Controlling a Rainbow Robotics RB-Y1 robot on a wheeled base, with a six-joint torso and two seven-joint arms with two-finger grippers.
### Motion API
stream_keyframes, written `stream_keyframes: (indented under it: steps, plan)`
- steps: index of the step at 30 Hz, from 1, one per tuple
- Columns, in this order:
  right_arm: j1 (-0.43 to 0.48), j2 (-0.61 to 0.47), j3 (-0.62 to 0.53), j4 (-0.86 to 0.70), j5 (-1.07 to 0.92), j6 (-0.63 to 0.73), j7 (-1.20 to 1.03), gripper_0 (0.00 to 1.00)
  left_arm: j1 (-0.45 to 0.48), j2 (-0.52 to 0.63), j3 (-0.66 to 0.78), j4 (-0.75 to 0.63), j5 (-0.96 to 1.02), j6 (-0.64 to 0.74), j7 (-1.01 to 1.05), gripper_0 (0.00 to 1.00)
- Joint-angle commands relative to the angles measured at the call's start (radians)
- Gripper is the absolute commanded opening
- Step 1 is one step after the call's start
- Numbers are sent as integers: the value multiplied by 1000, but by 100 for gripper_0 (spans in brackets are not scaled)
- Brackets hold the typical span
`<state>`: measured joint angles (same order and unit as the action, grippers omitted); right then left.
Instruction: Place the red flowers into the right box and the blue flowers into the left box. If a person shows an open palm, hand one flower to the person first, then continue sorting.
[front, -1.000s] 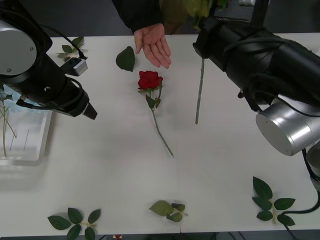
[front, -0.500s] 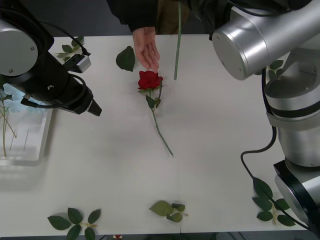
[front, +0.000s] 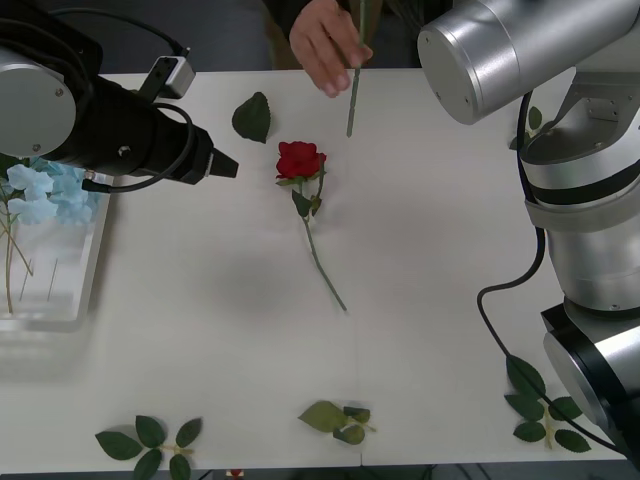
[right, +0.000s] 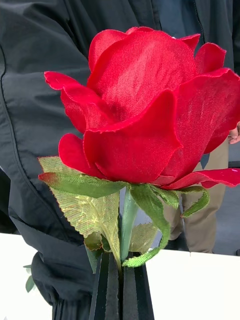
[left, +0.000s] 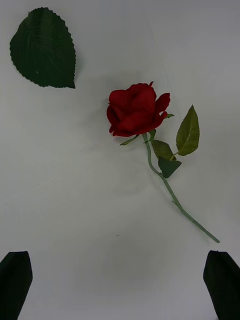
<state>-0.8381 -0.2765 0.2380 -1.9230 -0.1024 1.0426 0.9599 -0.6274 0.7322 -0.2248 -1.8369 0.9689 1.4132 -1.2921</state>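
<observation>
Looking nearest first, I see loose leaf sprigs (front: 148, 440) along the table's (front: 200, 330) near edge. Mid-table, one red rose (front: 300, 160) lies flat, stem trailing toward me. My left gripper (left: 120, 272) hovers to the left of it with fingers spread wide, holding nothing. At the left edge the left box (front: 55, 290) holds pale blue flowers (front: 45, 190). Farther back, my right gripper (right: 120, 292) has its black fingers pressed together on the stem of a second red rose (right: 145, 105), held upright. At the far edge the person's hand (front: 325, 45) is closed on that stem (front: 352, 95).
</observation>
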Motion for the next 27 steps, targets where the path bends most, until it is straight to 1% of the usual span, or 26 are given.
stream_keyframes:
  steps: [1, 11, 12, 13, 14, 15, 16, 18, 19, 24, 27]
  plan:
    - [-46, 25, -23, -14, 3, -13, 26, 0, 14, -14, -4, -33, 14, -16, -85, 100]
    - [-42, 23, -22, -14, 3, -13, 31, 1, 17, -11, -5, -32, 14, -14, -79, 100]
    - [-42, 23, -22, -14, 1, -13, 30, 16, 17, -10, -5, -32, 14, -14, -79, 100]
    - [-42, 23, -22, -14, 0, -13, 28, 34, 15, -10, -5, -32, 14, -14, -79, 100]
    - [-42, 23, -22, -14, -3, -13, 26, 55, 17, -10, -4, -32, 14, -14, -79, 100]
    - [-42, 25, -22, -14, -3, -13, 25, 66, 17, -8, -5, -32, 16, -14, -79, 100]
    - [-42, 23, -22, -14, -5, -13, 23, 75, 17, -8, -5, -32, 14, -14, -79, 100]
    - [-42, 23, -22, -14, -5, -13, 23, 86, 17, -8, -5, -32, 16, -14, -79, 100]
    - [-41, 23, -22, -14, -5, -13, 22, 88, 17, -8, -5, -32, 16, -14, -79, 100]
    - [-41, 20, -22, -17, -13, -10, 20, 91, 17, -8, -5, -33, 16, -14, -81, 100]
    - [-22, -24, -35, -79, -97, 63, 14, 91, 20, -8, -5, -32, 14, -14, -82, 100]
